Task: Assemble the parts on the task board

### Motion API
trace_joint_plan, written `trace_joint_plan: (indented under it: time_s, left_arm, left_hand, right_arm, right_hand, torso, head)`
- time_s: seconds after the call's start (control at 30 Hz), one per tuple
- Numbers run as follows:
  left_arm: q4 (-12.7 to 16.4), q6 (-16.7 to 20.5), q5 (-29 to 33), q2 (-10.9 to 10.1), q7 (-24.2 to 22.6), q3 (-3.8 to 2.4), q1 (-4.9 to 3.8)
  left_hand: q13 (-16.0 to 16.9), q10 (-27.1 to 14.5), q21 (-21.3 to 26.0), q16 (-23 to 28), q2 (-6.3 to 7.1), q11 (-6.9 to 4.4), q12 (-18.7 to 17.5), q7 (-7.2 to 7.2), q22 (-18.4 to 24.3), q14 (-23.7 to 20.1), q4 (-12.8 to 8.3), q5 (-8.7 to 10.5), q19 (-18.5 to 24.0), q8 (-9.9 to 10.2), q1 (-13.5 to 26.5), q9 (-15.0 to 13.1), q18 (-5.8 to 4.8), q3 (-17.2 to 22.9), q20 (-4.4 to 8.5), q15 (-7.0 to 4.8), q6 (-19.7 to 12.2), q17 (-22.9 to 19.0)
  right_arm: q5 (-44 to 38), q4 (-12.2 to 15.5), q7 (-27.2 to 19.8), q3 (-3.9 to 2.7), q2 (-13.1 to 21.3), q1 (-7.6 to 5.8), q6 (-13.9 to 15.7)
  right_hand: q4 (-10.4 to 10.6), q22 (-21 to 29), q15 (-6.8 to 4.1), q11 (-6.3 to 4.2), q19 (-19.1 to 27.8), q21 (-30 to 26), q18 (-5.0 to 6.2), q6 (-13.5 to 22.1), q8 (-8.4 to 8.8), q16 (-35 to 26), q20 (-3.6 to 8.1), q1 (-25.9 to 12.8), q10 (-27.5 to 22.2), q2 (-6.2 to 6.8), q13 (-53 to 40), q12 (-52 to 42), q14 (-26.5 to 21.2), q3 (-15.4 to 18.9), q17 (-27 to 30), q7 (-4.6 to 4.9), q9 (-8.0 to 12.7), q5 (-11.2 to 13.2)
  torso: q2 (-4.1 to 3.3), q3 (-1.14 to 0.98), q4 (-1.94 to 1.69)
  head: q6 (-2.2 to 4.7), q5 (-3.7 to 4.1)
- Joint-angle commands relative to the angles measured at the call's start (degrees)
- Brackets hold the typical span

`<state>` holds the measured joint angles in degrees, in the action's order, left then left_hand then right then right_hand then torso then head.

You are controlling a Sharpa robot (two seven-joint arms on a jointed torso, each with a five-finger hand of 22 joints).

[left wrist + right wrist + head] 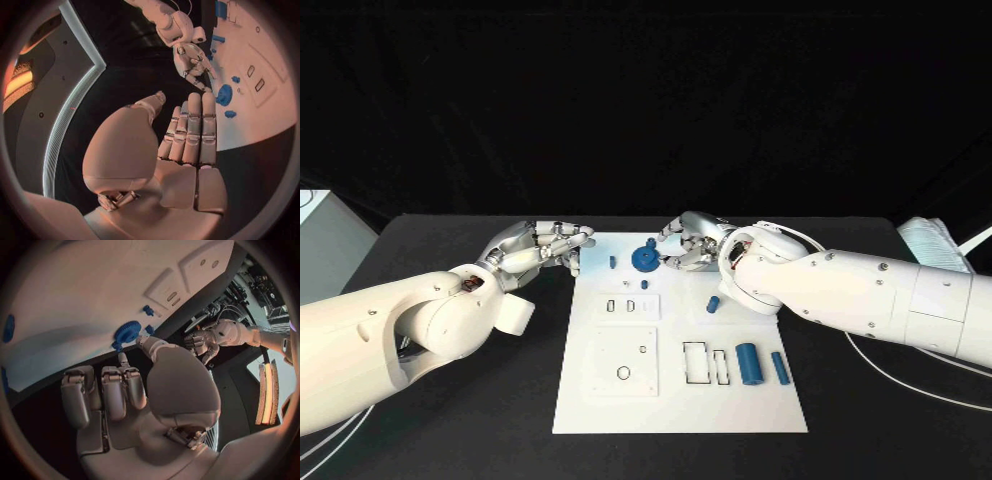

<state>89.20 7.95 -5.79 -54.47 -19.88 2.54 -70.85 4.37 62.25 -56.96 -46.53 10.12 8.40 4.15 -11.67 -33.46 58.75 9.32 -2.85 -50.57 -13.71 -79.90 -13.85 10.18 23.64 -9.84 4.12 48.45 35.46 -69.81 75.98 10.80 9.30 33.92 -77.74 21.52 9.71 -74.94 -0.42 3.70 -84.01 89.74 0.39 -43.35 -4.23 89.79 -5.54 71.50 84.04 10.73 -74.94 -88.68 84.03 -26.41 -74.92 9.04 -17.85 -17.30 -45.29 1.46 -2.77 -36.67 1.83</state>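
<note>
Flanking the white task board with its blue gear, both hands hover empty, fingers apart.

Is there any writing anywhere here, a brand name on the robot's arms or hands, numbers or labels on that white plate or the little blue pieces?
None can be read.
The task board carries black outlines of rectangles and ovals, not letters or numbers.
The blue gear and the other blue parts bear no visible marks.
The left hand, right hand and white arms show no legible logo or label.
</note>
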Motion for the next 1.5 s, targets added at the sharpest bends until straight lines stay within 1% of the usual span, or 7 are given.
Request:
trace_joint_plan:
  time_s: [0.03, 0.3, 0.43, 0.8, 1.1, 1.3, 1.5]
  left_arm:
    - [0.0, -0.4, -0.1, 0.1, -0.6, -0.03, -0.03]
    - [0.1, -0.9, -0.2, 0.1, -0.9, -0.03, -0.02]
    - [0.3, -2.2, -1.3, 0.0, -1.9, -0.03, -0.01]
    - [0.1, -3.5, -1.5, 0.3, -2.7, -0.03, 0.0]
    - [0.1, -3.3, -1.5, 0.3, -2.5, -0.02, 0.02]
    - [0.1, -3.3, -1.5, 0.3, -2.4, -0.02, 0.02]
    - [0.0, -3.3, -1.5, 0.3, -2.3, -0.01, 0.04]
  left_hand:
    - [-0.1, -0.1, -0.3, 0.4, -0.58, -0.11, 0.0, -0.22, 0.0, 0.4, -0.1, 0.02, 0.3, 0.2, 0.0, -0.1, 0.4, 0.1, 0.05, 0.09, -0.1, -0.1]
    - [-0.1, -0.2, -0.3, 0.4, -0.57, -0.1, 0.0, -0.24, 0.0, 0.4, -0.1, 0.02, 0.3, 0.2, 0.0, -0.1, 0.4, 0.0, 0.05, 0.1, -0.1, -0.1]
    - [-0.1, -0.2, -0.4, 0.4, -0.49, -0.1, 0.0, -0.19, 0.0, 0.4, -0.1, 0.02, 0.3, 0.2, -0.1, -0.1, 0.39, 0.0, 0.05, 0.11, -0.1, -0.1]
    - [0.1, 0.7, -0.4, 0.5, -0.7, -0.74, 0.3, 0.82, 0.1, 0.2, 0.0, 0.01, 0.5, -0.6, 0.1, -0.6, 0.42, -0.1, 0.24, -0.27, 1.3, -0.2]
    - [0.1, 0.7, -0.4, 0.5, -0.47, -0.74, 0.3, 0.75, 0.1, 0.2, -0.1, 0.02, 0.5, -0.5, 0.0, -0.6, 0.42, -0.2, 0.28, -0.31, 1.3, -0.2]
    - [0.0, 0.5, -0.4, 0.5, -0.29, -0.62, 0.2, 0.52, 0.1, 0.2, -0.1, 0.01, 0.5, -0.4, 0.1, -0.6, 0.41, -0.3, 0.31, -0.27, 1.1, -0.2]
    - [0.0, 0.5, -0.4, 0.5, -0.29, -0.6, 0.2, 0.5, 0.1, 0.2, -0.1, 0.01, 0.5, -0.4, 0.0, -0.6, 0.4, -0.3, 0.31, -0.25, 1.1, -0.2]
  right_arm:
    - [-1.3, 1.0, -1.4, 0.0, 1.0, 0.06, 3.4]
    - [2.2, 6.3, -6.2, -0.08, 7.6, -0.56, 3.8]
    - [5.5, 8.7, -10.4, -0.11, 12.8, -1.26, 1.7]
    - [8.3, 7.4, -16.5, 0.06, 21.1, -1.33, -0.7]
    - [6.0, 3.8, -17.0, 0.2, 21.8, 0.19, 0.2]
    - [5.7, 1.8, -16.7, 0.22, 20.3, 0.8, 0.3]
    - [5.2, 0.7, -16.0, 0.22, 18.9, 1.6, -0.2]
  right_hand:
    - [-0.4, -15.1, 0.24, 0.43, -6.0, 0.3, -0.39, 0.3, 0.1, 0.2, -0.12, 0.0, 4.8, 0.4, -13.9, -0.1, 6.0, 0.1, -15.1, -0.14, 0.0, 0.0]
    - [-1.7, -15.1, 0.38, 0.7, -6.0, 0.3, -0.39, -4.3, -1.05, 0.2, -0.29, 0.7, 4.8, 0.65, -13.9, -0.1, 6.0, -0.5, -15.1, 0.14, -1.1, 0.3]
    - [-3.3, -15.1, 0.53, 0.95, -6.0, 0.3, -0.39, -5.1, -1.4, 0.2, -0.44, 1.9, 4.3, 1.3, -13.4, 0.5, 6.0, -1.0, -15.1, 0.4, -0.9, 1.2]
    - [-5.0, -15.1, 0.3, 1.12, -6.0, 0.3, -0.39, -5.3, -1.58, 0.2, -0.37, 3.0, 3.9, 2.77, -13.1, 0.9, 6.0, -0.7, -15.1, 0.48, -0.5, 1.8]
    - [-5.5, -15.1, 0.23, 1.04, -6.0, 0.3, -0.39, -4.8, -1.4, 0.2, -0.27, 3.5, 3.8, 3.04, -12.9, 1.1, 6.0, -0.4, -15.1, 0.45, -0.3, 1.9]
    - [-5.6, -15.1, 0.24, 1.07, -6.0, 0.3, -0.39, -4.6, -1.3, 0.2, -0.26, 3.7, 3.7, 2.91, -12.9, 1.1, 6.0, -0.5, -15.1, 0.49, -0.2, 1.8]
    - [-5.6, -15.1, 0.25, 1.07, -6.0, 0.3, -0.39, -4.6, -1.3, 0.2, -0.26, 3.7, 3.7, 2.87, -12.8, 1.1, 6.0, -0.5, -15.1, 0.49, -0.2, 1.8]
  torso:
    - [0.04, -0.06, 0.05]
    - [0.16, 0.06, 0.15]
    - [0.38, 0.11, 0.54]
    - [0.74, -0.5, 1.15]
    - [0.51, -0.9, 1.38]
    - [0.52, -0.76, 1.26]
    - [0.48, -0.82, 1.11]
  head:
    - [0.07, -0.06]
    - [0.35, 0.36]
    - [0.51, 0.43]
    - [0.68, 1.04]
    - [0.51, 1.07]
    - [0.29, 0.91]
    - [-0.04, 0.92]
